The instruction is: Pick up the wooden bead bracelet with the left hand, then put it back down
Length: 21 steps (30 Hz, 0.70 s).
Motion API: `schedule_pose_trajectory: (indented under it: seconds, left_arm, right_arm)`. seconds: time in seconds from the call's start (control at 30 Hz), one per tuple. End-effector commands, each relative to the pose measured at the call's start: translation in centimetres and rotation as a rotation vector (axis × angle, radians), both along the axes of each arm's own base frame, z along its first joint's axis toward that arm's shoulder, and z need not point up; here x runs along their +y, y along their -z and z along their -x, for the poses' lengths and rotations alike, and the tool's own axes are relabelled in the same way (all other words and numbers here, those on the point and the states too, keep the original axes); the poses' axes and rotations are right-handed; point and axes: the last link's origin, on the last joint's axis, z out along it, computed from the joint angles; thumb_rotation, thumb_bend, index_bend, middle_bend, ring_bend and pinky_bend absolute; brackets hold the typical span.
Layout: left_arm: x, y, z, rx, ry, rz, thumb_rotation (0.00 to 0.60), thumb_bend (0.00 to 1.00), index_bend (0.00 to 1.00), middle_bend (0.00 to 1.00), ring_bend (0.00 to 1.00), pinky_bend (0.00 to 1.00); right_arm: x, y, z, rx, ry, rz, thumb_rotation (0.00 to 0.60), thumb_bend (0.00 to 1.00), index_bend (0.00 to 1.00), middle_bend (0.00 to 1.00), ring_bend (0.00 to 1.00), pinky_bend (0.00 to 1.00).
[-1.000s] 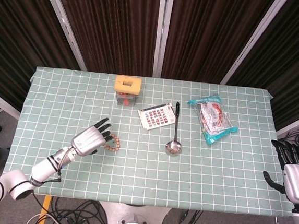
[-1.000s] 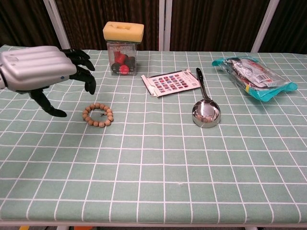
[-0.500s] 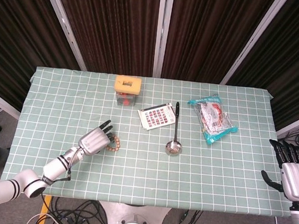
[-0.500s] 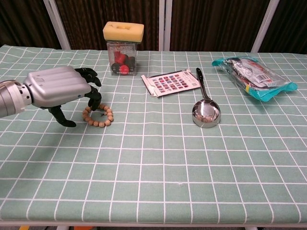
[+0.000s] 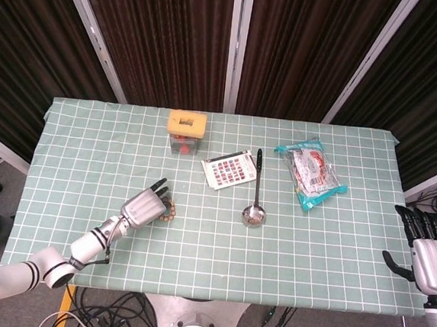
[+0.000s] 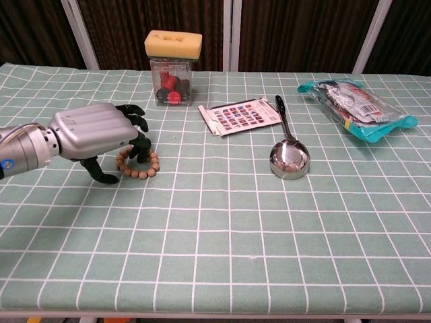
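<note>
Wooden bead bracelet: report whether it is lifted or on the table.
On the table. The wooden bead bracelet lies flat on the green checked tablecloth; the left hand's dark fingers reach into its ring.

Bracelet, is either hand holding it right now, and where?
Not yet: the left hand reaches over the wooden bead bracelet, which lies flat on the table. The right hand holds nothing.

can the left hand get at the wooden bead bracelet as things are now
Probably yes. The left hand is right over the wooden bead bracelet, its dark fingers reaching down at the ring, which lies flat on the tablecloth with nothing close by to block it.
</note>
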Motion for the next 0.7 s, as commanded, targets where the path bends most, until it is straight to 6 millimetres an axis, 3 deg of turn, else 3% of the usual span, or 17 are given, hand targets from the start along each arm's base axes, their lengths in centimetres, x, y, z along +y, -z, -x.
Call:
schedule_pose_trajectory:
  seconds: [0.03, 0.43, 0.7]
  left_arm:
    - [0.0, 0.2, 0.0, -0.001, -0.004, 0.004, 0.6, 0.2, 0.46, 0.46, 0.18, 0.09]
    - [-0.5, 0.7, 0.5, -0.022, -0.027, 0.025, 0.6, 0.28, 0.5, 0.52, 0.21, 0.1]
    - [-1.0, -1.2, 0.3, -0.365, -0.186, 0.058, 0.6, 0.38, 0.56, 0.61, 0.29, 0.13]
  right_arm:
    - [0.0, 0.0, 0.0, 0.0, 0.002, 0.0, 0.6, 0.19, 0.0, 0.09, 0.0, 0.0]
    - [0.2, 0.1, 0.1, -0.006, 0.007, -0.002, 0.6, 0.19, 0.0, 0.09, 0.0, 0.0]
    - [0.4, -0.1, 0.0, -0.013, 0.001, 0.007, 0.6, 0.19, 0.0, 0.09, 0.0, 0.0]
